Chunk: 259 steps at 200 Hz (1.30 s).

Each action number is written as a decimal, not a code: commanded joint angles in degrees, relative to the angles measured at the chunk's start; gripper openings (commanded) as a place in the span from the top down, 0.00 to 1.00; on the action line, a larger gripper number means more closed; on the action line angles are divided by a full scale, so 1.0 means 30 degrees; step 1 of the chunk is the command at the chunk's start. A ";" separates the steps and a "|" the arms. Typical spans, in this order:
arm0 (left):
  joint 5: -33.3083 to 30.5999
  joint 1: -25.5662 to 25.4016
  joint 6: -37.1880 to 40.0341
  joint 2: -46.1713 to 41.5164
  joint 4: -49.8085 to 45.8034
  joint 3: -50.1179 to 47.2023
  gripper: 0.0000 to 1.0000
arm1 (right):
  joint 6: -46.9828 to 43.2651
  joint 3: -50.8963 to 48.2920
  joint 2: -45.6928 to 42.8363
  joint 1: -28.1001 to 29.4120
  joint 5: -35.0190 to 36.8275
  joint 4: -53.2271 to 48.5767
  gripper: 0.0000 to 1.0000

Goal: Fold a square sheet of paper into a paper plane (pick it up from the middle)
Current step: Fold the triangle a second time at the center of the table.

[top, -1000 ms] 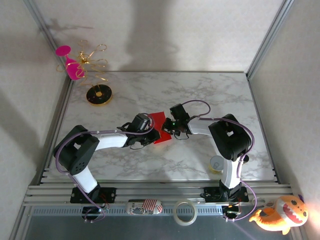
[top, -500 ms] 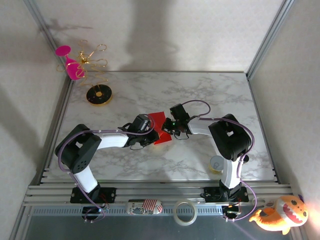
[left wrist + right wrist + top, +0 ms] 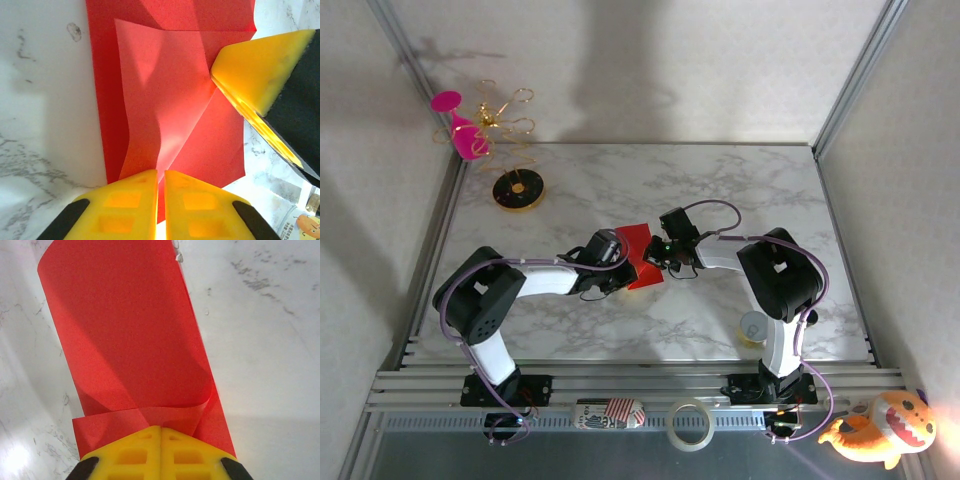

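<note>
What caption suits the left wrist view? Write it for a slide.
Left gripper and right gripper pinch a lifted flap of red paper over the marble table.

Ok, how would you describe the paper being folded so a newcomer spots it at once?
Find the marble table, then its middle, where the left gripper and right gripper meet. The square sheet of paper lies there between them, partly folded. It is thin and bright red, unlike the pink wine glass at the far left corner.
</note>
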 commanded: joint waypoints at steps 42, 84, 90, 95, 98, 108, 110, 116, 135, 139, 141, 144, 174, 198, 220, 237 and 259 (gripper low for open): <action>-0.0347 -0.0032 0.0314 0.0381 -0.0672 -0.0289 0.89 | 0.0039 -0.0576 0.0856 -0.0175 0.0683 -0.1327 0.96; -0.0398 -0.0032 0.0511 0.0582 -0.1091 -0.0436 0.89 | -0.0343 -0.0248 0.0315 -0.0256 0.0364 -0.0993 0.95; -0.0397 -0.0032 0.0504 0.0597 -0.1147 -0.0444 0.89 | -0.0467 -0.0120 0.0172 -0.0290 0.0312 -0.0974 0.95; -0.0422 -0.0025 0.0540 0.0590 -0.1197 -0.0440 0.89 | -0.0606 0.0028 0.0056 -0.0302 0.0305 -0.1039 0.94; -0.0449 -0.0031 0.0547 0.0589 -0.1248 -0.0443 0.90 | -0.0708 0.0105 -0.0031 -0.0312 0.0280 -0.1085 0.94; -0.0536 -0.0007 0.0613 0.0564 -0.1400 -0.0466 0.90 | -0.1105 0.0456 -0.0251 -0.0350 0.0144 -0.1192 0.95; -0.0543 -0.0004 0.0608 0.0561 -0.1414 -0.0471 0.91 | -0.1184 0.0533 -0.0291 -0.0351 0.0121 -0.1219 0.95; -0.0581 -0.0010 0.0636 0.0532 -0.1448 -0.0499 0.91 | -0.1412 0.0709 -0.0452 -0.0380 0.0065 -0.1306 0.94; -0.0589 -0.0016 0.0658 0.0465 -0.1449 -0.0563 0.92 | -0.2209 0.0945 -0.1019 -0.0380 -0.0598 -0.1018 0.94; -0.0577 -0.0022 0.0665 0.0457 -0.1448 -0.0561 0.92 | -0.2315 0.0907 -0.1136 -0.0346 -0.0749 -0.0914 0.94; -0.0553 -0.0022 0.0665 0.0468 -0.1448 -0.0561 0.92 | -0.2373 0.0894 -0.1193 -0.0350 -0.0805 -0.0864 0.94; -0.0568 -0.0005 0.0680 0.0472 -0.1448 -0.0561 0.92 | -0.2419 0.0847 -0.1282 -0.0322 -0.0906 -0.0836 0.94; -0.0461 -0.0028 0.0687 0.0473 -0.1391 -0.0504 0.93 | -0.2554 0.0203 -0.1555 0.0302 -0.1375 -0.0989 0.94; -0.0311 -0.0032 0.0665 0.0539 -0.1259 -0.0532 0.94 | -0.2324 -0.0038 -0.1143 0.0774 -0.1578 -0.1062 0.95; -0.0251 -0.0032 0.0636 0.0534 -0.1217 -0.0517 0.94 | -0.2160 0.0038 -0.0730 0.0990 -0.1704 -0.0974 0.95; -0.0215 -0.0028 0.0630 0.0524 -0.1214 -0.0528 0.94 | -0.2129 0.0072 -0.0403 0.0993 -0.1592 -0.0996 0.95; -0.0148 -0.0024 0.0607 0.0421 -0.1230 -0.0517 0.94 | -0.2101 0.0254 0.0133 0.0996 -0.1236 -0.1312 0.95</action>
